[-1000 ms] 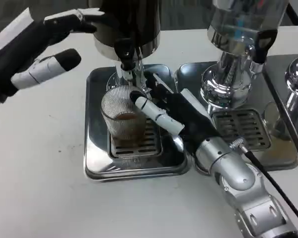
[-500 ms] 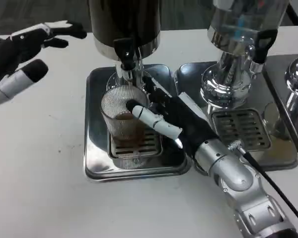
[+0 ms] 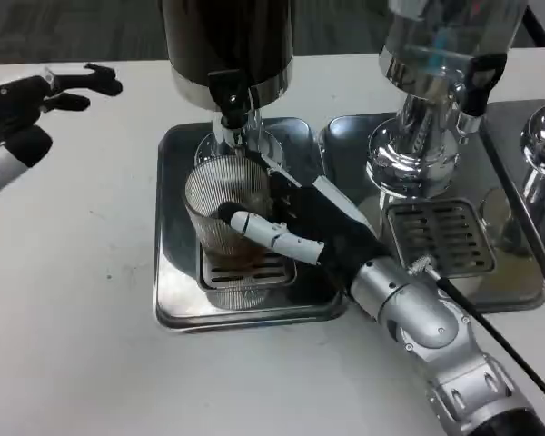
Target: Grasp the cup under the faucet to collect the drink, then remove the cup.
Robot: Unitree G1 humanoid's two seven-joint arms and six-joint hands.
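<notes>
Cup: the ribbed glass cup (image 3: 225, 213) is standing on the drip tray (image 3: 177, 300) under the dark dispenser's faucet (image 3: 229, 100), near the desk's (image 3: 82, 345) far edge, with a little brown drink sitting in the bottom.
Right hand: the right hand (image 3: 300, 227) is reaching around the cup from its right side, one finger (image 3: 272, 234) lying across the front wall; a second ago that finger was sitting higher and further right, so the hand has moved in, its fingers still open.
Left hand: the left hand (image 3: 23, 113) is hanging released, fingers apart and holding nothing, at the desk's far left edge; a second ago it was up beside the dispenser top, and it is now well apart from it.
Meaning: with the left hand withdrawing from the dispenser, pouring is probably ending, and the cup looks ready for lifting away.
Next: the right hand is likely needing a firm hold before sliding the cup out from under the faucet, keeping it upright.
Unchanged: the cup is staying in the same spot on the tray grille, and the second dispenser (image 3: 436, 109) is standing untouched to the right.
</notes>
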